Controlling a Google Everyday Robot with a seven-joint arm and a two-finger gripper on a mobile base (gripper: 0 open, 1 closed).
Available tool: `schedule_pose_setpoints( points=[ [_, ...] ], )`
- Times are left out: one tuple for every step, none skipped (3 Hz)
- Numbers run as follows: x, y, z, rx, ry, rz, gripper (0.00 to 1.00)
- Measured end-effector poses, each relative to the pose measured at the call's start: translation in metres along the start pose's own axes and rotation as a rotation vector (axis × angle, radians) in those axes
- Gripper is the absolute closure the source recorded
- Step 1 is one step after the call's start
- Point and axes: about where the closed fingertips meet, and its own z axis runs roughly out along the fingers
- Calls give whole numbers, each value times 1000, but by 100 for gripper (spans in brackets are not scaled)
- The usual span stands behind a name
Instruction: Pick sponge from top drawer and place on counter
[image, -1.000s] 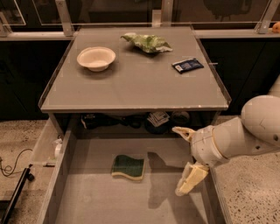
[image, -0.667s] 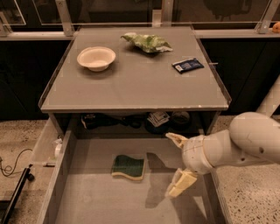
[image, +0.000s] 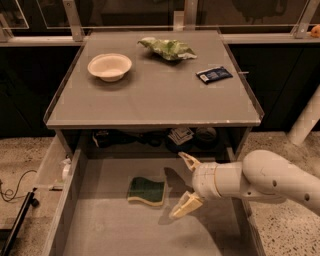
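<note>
The sponge (image: 146, 190), dark green on top with a pale yellow foam edge, lies flat on the grey floor of the open top drawer (image: 120, 235), near its middle. My gripper (image: 184, 186) hangs over the drawer just right of the sponge, open, with its two cream fingers spread one above the other. It holds nothing and does not touch the sponge. The grey counter (image: 160, 95) with a clear raised rim lies above and behind the drawer.
On the counter stand a white bowl (image: 109, 66) at the left, a wrinkly light-green chip bag (image: 168, 48) at the back and a small dark blue packet (image: 214, 74) at the right. Clutter sits in the dark gap under the counter. A black cable lies on the floor at left.
My gripper and arm have moved left across the drawer, from near its right wall to close beside the sponge. The sponge has not moved.
</note>
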Motion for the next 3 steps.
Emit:
schedule_pose_setpoints(
  points=[
    [8, -3, 26, -13, -38, 17, 0],
    [13, 5, 52, -74, -32, 24, 0],
    [16, 22, 81, -154, -14, 27, 0]
  ],
)
